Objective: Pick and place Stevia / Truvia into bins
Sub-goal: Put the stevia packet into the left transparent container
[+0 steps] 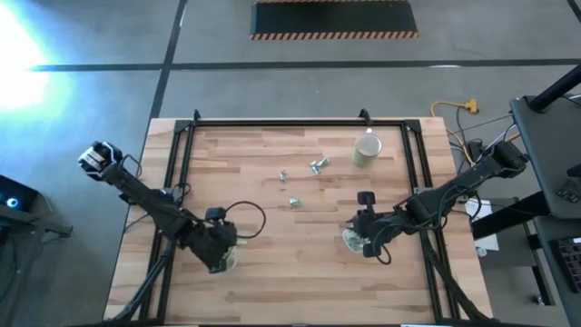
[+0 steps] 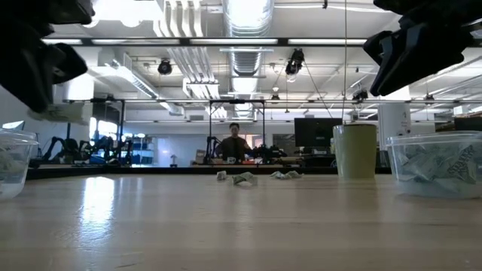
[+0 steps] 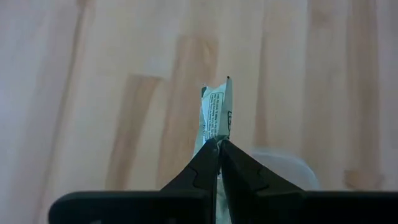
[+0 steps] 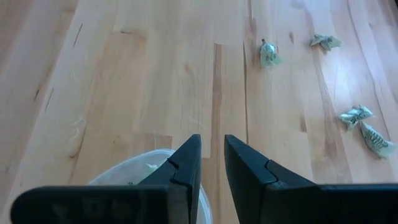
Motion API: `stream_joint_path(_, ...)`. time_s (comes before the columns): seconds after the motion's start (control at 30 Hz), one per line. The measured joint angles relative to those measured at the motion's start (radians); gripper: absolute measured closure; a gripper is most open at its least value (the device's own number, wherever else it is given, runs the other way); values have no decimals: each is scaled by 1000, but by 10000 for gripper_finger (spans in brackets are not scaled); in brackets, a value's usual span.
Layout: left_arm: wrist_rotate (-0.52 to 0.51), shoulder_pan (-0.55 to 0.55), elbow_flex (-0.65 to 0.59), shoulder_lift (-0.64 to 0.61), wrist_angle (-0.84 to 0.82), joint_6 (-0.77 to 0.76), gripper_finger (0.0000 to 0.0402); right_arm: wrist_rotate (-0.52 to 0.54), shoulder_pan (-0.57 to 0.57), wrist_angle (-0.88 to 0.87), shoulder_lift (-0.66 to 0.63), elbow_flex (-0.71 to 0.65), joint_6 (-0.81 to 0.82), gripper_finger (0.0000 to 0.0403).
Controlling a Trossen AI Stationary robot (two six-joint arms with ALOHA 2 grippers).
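Observation:
My left gripper point(image 3: 219, 142) is shut on one pale green-and-white Stevia sachet point(image 3: 216, 109). It hovers at the near left of the table point(image 1: 218, 243), above a clear bin point(image 1: 229, 261) that holds sachets point(image 2: 9, 162). My right gripper point(image 4: 212, 140) is nearly shut, above the other clear bin point(image 4: 134, 171) at the near right point(image 1: 352, 241); that bin also holds sachets point(image 2: 437, 162). Several loose sachets point(image 1: 318, 165) lie flat on the middle of the table point(image 4: 268, 55). My left gripper pinches the sachet by one end point(image 3: 215, 135) between its two fingertips. The rest of the sachet sticks out beyond the tips, edge-on and lifted clear of the table. The gripper comes from above, over the left bin.
An opaque beige cup point(image 1: 367, 150) stands at the far right of the table point(image 2: 355, 150). A black frame rail point(image 1: 272, 124) runs along the table's far and side edges. Bare wood lies between the two bins. A person point(image 2: 235, 143) stands far off in the room.

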Motion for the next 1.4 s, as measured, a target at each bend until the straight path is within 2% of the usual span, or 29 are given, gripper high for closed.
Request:
stream_joint_path(0.2,22,-59,10,0,0,-90,401,0,0,25,0,0,-11,342)
stream_joint_path(0.57,139,-135,-5,0,1,-299,401,5,0,56,0,0,-30,342)
stream_joint_path(1.17,189,-133,-82,71,4,-355,401,8,0,99,0,-2,-52,342)
stream_joint_path(1.4,122,-131,-81,74,8,-307,401,8,0,120,0,-2,-56,342)
